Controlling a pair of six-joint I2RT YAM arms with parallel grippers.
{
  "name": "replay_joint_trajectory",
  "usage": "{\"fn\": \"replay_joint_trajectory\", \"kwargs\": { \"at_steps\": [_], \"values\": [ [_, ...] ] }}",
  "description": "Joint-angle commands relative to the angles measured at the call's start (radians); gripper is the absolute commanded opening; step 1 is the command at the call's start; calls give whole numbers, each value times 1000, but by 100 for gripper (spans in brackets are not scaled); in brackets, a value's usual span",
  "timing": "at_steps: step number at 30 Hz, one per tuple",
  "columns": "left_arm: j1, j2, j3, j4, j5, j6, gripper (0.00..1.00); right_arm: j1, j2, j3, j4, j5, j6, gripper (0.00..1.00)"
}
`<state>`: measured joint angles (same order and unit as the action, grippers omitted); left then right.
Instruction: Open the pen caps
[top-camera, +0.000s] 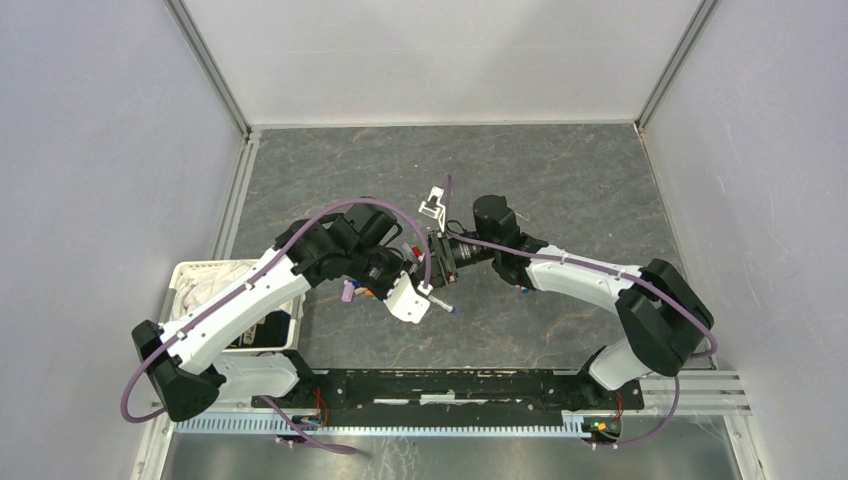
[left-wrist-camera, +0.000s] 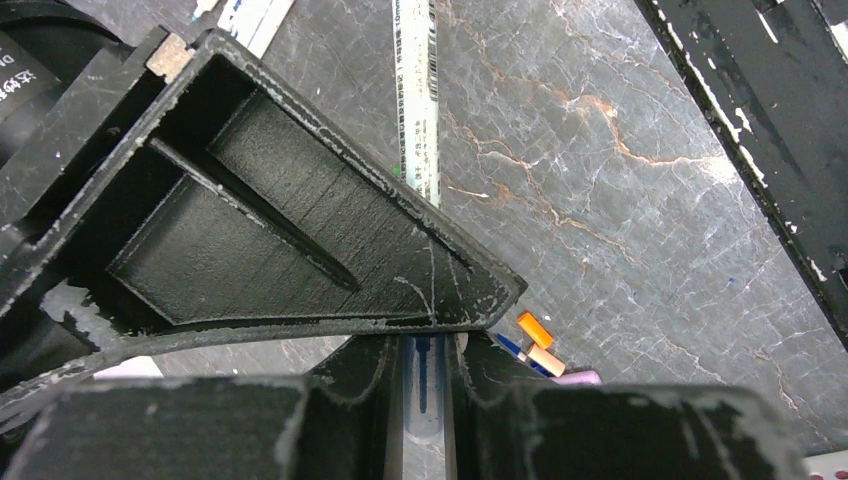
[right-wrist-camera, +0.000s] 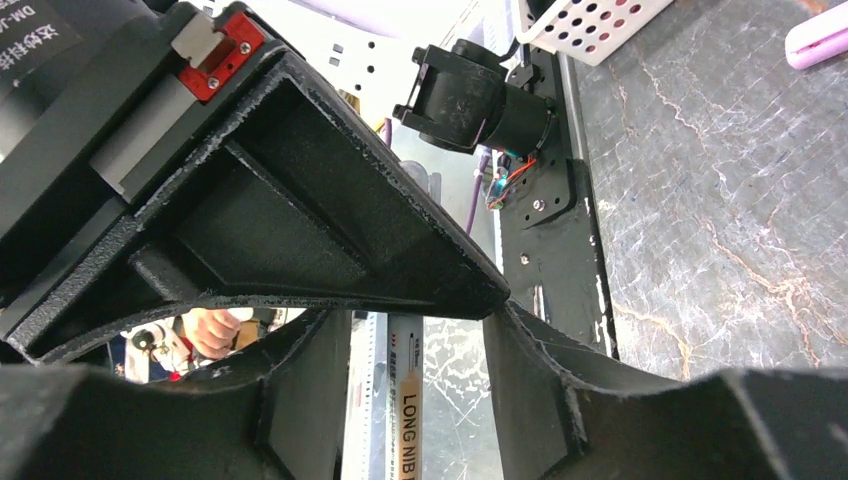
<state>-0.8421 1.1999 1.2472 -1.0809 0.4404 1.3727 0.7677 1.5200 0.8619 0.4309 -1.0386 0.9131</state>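
Meeting over one pen mid-table, the two arms show different things to each camera.

Top view: the left gripper and right gripper sit close together, their housings hiding the fingers. Only a short stub of pen shows, its blue end slanting toward the near right. A lilac cap lies by the left arm.
Left wrist view: the left gripper is clenched on the pen. The white barrel runs straight away up the frame, and its blue end lies back between the fingers. Loose caps lie on the table just beside.
Right wrist view: the right gripper has its jaws standing apart, and the printed barrel runs lengthwise down the gap, clear of both.
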Motion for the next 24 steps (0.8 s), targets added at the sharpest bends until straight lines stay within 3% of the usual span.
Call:
{"fn": "replay_joint_trajectory", "kwargs": {
  "at_steps": [1, 6, 11, 15, 18, 21, 24],
  "values": [
    [-16, 2, -12, 71, 14, -55, 2, 15, 39, 78, 86, -15, 46, 52],
    [-30, -10, -40, 102, 5, -58, 2, 24, 83, 89, 226, -21, 174, 43],
    [-31, -31, -62, 119, -21, -53, 2, 26, 76, 71, 182, -17, 153, 42],
    [-30, -40, -80, 153, -27, -75, 2, 24, 60, 46, 242, 27, 192, 24],
    [-31, -45, -82, 171, -21, -103, 2, 23, 58, 7, 388, 38, 292, 21],
    [-31, -46, -84, 172, -6, -109, 2, 31, 74, -1, 497, 43, 356, 27],
    [-31, -46, -84, 170, 5, -108, 2, 50, 94, 38, 511, 26, 360, 47]
  ]
}}
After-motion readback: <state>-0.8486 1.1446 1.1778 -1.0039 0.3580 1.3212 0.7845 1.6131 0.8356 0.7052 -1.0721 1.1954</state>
